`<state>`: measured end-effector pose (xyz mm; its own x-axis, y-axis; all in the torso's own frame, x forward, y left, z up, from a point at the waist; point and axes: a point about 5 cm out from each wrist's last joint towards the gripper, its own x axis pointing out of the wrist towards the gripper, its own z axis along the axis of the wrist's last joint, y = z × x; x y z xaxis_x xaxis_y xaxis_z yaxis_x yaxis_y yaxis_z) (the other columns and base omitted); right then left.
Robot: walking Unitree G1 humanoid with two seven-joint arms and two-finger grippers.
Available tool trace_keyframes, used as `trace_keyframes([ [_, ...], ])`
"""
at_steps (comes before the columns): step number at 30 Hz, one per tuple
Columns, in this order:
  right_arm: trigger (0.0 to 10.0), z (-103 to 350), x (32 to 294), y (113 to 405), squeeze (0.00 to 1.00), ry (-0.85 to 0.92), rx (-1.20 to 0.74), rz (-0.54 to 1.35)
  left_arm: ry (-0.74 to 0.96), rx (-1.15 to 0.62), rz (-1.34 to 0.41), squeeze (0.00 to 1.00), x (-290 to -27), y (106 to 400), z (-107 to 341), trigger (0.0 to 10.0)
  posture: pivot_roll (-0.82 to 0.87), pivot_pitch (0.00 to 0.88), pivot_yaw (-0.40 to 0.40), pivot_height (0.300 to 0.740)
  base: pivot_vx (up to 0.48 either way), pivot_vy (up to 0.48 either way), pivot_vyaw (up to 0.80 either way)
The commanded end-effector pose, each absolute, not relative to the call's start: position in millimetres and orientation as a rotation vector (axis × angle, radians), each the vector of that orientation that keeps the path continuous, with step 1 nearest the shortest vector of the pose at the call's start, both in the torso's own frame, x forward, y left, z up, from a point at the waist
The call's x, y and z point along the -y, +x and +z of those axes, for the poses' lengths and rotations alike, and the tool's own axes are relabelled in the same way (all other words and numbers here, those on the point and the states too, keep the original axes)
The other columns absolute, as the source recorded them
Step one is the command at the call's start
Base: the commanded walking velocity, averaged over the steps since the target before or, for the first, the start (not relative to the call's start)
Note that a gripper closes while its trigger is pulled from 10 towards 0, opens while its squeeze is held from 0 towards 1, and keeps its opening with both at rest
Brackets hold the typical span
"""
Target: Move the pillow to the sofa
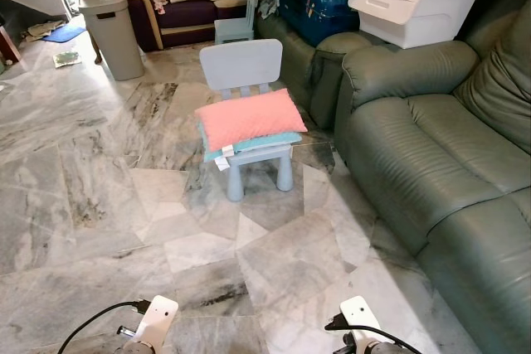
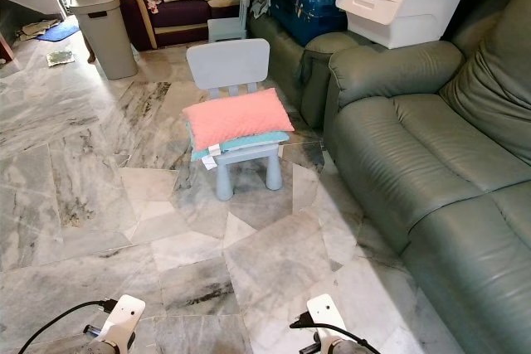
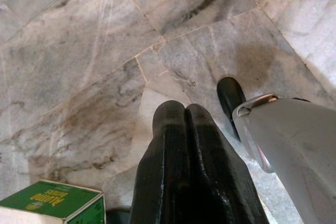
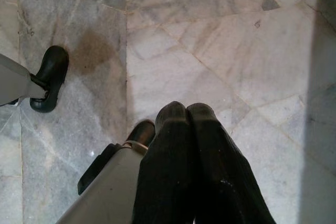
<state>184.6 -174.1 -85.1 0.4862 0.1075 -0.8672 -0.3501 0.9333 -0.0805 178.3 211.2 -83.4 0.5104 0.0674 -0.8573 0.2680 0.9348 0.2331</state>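
A pink pillow [image 1: 249, 117] lies on a teal cushion on the seat of a small pale blue child's chair [image 1: 241, 64], standing on the marble floor ahead of me. The green leather sofa [image 1: 431, 163] runs along the right side. Both arms hang low at the bottom edge of the eye views, far from the pillow. In the left wrist view my left gripper [image 3: 185, 109] points at the floor, fingers pressed together and holding nothing. In the right wrist view my right gripper [image 4: 186, 109] is likewise shut and holds nothing.
A grey bin [image 1: 112, 31] stands at the back left, with a person behind it. A purple couch [image 1: 178, 14] with laundry lies at the back. A white storage box [image 1: 415, 2] rests on the sofa's far arm. A green box [image 3: 52, 203] lies by my left gripper.
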Motion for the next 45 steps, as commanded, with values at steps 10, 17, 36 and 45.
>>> trace_keyframes([
  [10, 10.0, -87, 175, 182, 0.00, -0.170, -1.036, 0.184, 0.413, -1.025, -0.182, 0.00, -207, 186, -81, 10.0, -0.08, 0.020, 0.084, 0.740, 0.000, 0.000, 0.00],
  [17, 10.0, -88, 182, 179, 0.00, -0.153, -1.046, 0.128, 0.445, -1.011, -0.232, 0.00, -200, 193, -78, 10.0, -0.15, 0.028, 0.121, 0.740, 0.000, 0.000, 0.00],
  [36, 10.0, -82, 242, 166, 0.00, -0.152, -1.063, -0.032, 0.422, -1.013, -0.329, 0.00, -166, 187, -85, 10.0, -0.21, 0.083, 0.105, 0.740, 0.000, 0.000, 0.00],
  [45, 10.0, -80, 235, 173, 0.00, -0.221, -1.052, 0.082, 0.376, -1.010, -0.175, 0.00, -199, 189, -81, 10.0, -0.16, 0.030, 0.043, 0.740, 0.000, 0.000, 0.00],
])
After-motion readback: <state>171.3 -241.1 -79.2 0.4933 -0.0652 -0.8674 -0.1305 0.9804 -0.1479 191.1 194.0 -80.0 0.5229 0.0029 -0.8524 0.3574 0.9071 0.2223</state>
